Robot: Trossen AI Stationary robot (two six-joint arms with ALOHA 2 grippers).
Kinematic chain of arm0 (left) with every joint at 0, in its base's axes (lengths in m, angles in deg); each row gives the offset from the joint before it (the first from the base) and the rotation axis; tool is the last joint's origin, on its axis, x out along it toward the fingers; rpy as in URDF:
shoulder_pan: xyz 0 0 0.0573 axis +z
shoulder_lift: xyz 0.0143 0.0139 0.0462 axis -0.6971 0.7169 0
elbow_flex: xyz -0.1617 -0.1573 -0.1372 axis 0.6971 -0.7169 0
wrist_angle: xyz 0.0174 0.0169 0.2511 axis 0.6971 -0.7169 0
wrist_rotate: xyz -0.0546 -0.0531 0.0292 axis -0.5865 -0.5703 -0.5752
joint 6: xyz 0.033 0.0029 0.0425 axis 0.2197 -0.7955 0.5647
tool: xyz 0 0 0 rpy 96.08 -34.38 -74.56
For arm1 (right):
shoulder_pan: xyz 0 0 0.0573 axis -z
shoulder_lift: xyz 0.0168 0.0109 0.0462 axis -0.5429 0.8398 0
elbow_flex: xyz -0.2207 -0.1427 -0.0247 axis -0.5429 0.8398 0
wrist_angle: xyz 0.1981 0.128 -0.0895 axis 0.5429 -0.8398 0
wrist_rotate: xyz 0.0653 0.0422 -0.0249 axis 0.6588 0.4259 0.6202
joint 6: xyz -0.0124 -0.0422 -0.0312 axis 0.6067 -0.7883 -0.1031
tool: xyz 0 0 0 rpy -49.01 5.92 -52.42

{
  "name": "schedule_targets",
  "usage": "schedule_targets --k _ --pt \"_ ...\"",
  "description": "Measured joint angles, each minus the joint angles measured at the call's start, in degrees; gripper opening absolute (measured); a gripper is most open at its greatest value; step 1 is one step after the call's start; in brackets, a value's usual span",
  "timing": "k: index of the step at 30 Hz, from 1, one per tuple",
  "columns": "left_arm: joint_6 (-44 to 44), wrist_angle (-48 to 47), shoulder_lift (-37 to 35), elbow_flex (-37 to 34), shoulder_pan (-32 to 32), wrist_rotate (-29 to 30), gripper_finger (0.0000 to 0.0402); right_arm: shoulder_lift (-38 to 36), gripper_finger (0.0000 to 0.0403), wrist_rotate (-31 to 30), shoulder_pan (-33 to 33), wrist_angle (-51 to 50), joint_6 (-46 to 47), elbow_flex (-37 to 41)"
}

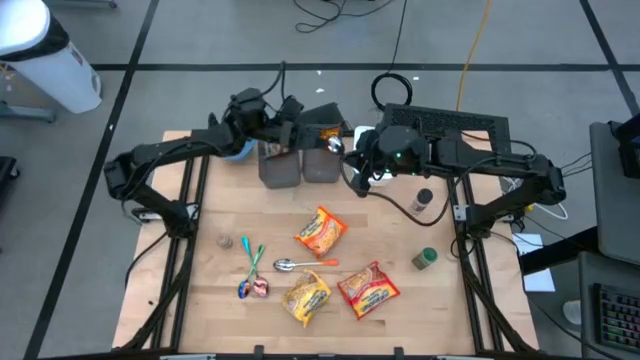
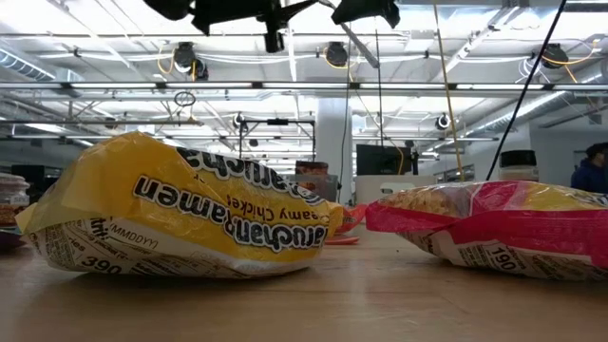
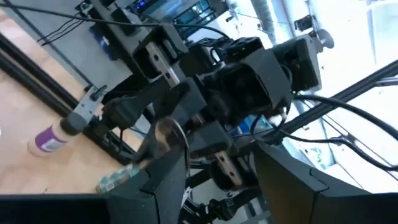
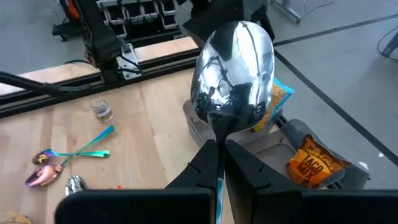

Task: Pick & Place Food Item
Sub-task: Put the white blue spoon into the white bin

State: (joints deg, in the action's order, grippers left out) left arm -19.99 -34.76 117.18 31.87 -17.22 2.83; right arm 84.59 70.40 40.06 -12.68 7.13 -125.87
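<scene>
My right gripper (image 1: pixel 345 152) is at the far middle of the table, shut on a shiny metal spoon (image 4: pixel 235 74) above two grey bins (image 1: pixel 300 165). The bins hold an orange taco mix packet (image 4: pixel 314 163) and a blue and orange packet (image 4: pixel 278 99). My left gripper (image 1: pixel 290 135) hovers over the bins, facing the right gripper; it is open and empty. Three ramen packets lie flat on the table: orange (image 1: pixel 320 232), yellow (image 1: pixel 307 297) and red (image 1: pixel 368 288). My right gripper pinches the spoon's handle (image 4: pixel 217 158) between its two fingers, just behind the bowl. The spoon lies along the fingers, and its bowl (image 4: pixel 235 74) sticks out past the fingertips. It is lifted clear above the bins.
A silver spoon with an orange handle (image 1: pixel 300 264) and iridescent spoons (image 1: pixel 252 272) lie at the near left. Spice jars stand at the right (image 1: pixel 422 200) (image 1: pixel 425 259) and a small one at the left (image 1: pixel 224 241). A blue bowl (image 1: pixel 238 150) sits by the bins.
</scene>
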Motion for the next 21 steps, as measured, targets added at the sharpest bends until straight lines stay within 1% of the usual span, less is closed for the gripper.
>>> schedule_targets --k 2,5,7,9,12,18,21 --pt "1.8 -3.2 1.3 2.7 -0.1 0.0 0.0195 -0.1 0.0002 0.0 0.0 0.0 -0.8 0.0" --pt "6.5 -11.2 2.4 6.2 -0.1 0.3 0.0195 0.0 0.0002 0.0 0.1 -0.1 -1.7 0.0" --pt "9.9 -16.6 3.0 8.0 -0.1 1.5 0.0195 0.1 0.0002 0.1 0.5 -0.4 -1.7 0.0" --pt "12.5 -19.9 3.2 9.0 -0.1 2.8 0.0195 0.1 0.0002 0.1 1.0 -0.4 -1.5 0.0" --pt "14.5 -21.3 3.1 9.4 -0.1 3.5 0.0195 0.0 0.0002 0.0 2.0 -0.3 -1.4 0.0" --pt "15.2 -21.5 3.1 9.4 -0.1 3.6 0.0195 0.0 0.0002 0.0 3.0 -0.2 -1.7 0.0" --pt "15.9 -21.7 3.1 9.4 -0.1 5.5 0.0195 0.0 0.0002 0.0 3.0 0.0 -2.3 0.0"
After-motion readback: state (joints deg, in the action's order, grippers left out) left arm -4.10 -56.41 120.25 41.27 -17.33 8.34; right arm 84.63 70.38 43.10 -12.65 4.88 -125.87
